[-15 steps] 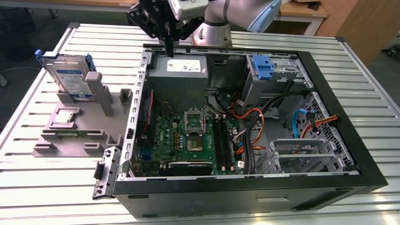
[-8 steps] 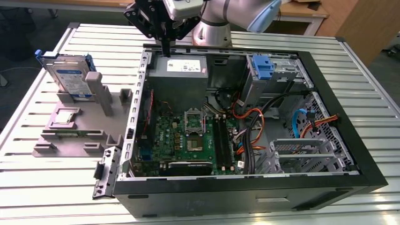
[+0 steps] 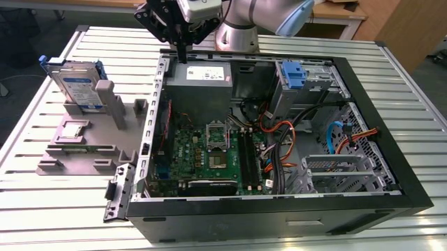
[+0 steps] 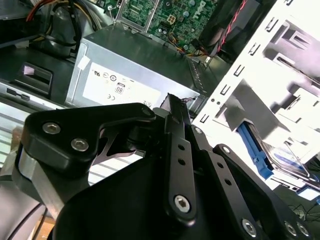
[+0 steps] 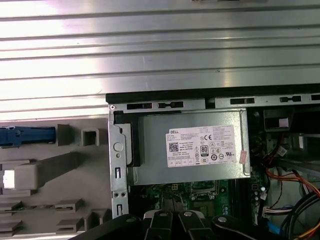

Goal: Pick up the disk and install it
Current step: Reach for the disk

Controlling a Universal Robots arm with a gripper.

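Pick not started, disk not yet in hand.
We see the disk [image 3: 75, 86] upright in the grey fixture [image 3: 91, 157], outside the case [image 3: 279, 212]. Our gripper [image 3: 183, 57] hangs over the power supply [image 3: 201, 76], fingers closed, holding nothing.

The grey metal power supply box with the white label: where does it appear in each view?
Exterior view: the grey metal power supply box fills the far corner of the open black case, toward the exterior view's left.
First wrist view: the box lies label-up, just inside the case wall.
Second wrist view: the box lies beyond the black gripper.
Shared landmark: the green motherboard borders the box in every view.
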